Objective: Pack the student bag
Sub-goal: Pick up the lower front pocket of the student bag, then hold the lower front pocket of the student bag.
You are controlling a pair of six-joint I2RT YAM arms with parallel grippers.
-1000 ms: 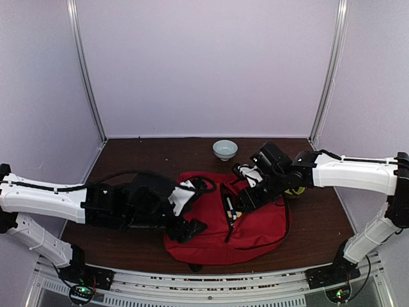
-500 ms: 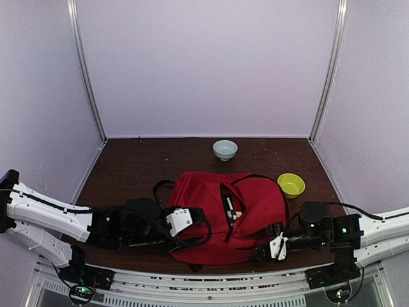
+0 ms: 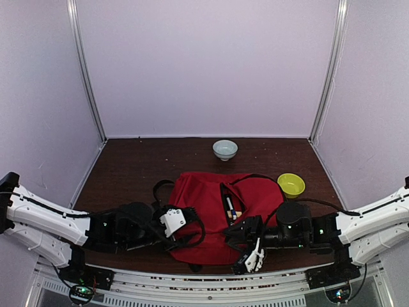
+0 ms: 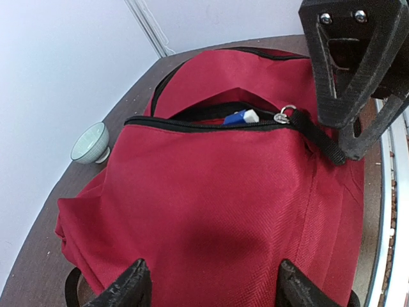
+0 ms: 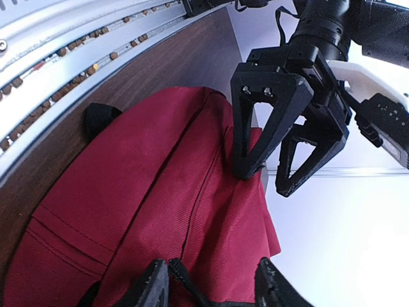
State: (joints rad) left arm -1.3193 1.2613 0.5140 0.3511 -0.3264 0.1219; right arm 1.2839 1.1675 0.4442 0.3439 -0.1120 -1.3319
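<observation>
The top camera looks down from the near edge toward the far wall [image 3: 211, 70]. Both wrist cameras sit close over the bag [image 3: 204, 198], facing each other.

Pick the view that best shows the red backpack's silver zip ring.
Left wrist: the silver zip ring sits close and sharp on the red fabric backpack. Top external: too small to tell; right wrist: not in view.

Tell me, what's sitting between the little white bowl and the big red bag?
Nothing is there. In the top view, only bare brown table lies between the white bowl and the red bag.
</observation>
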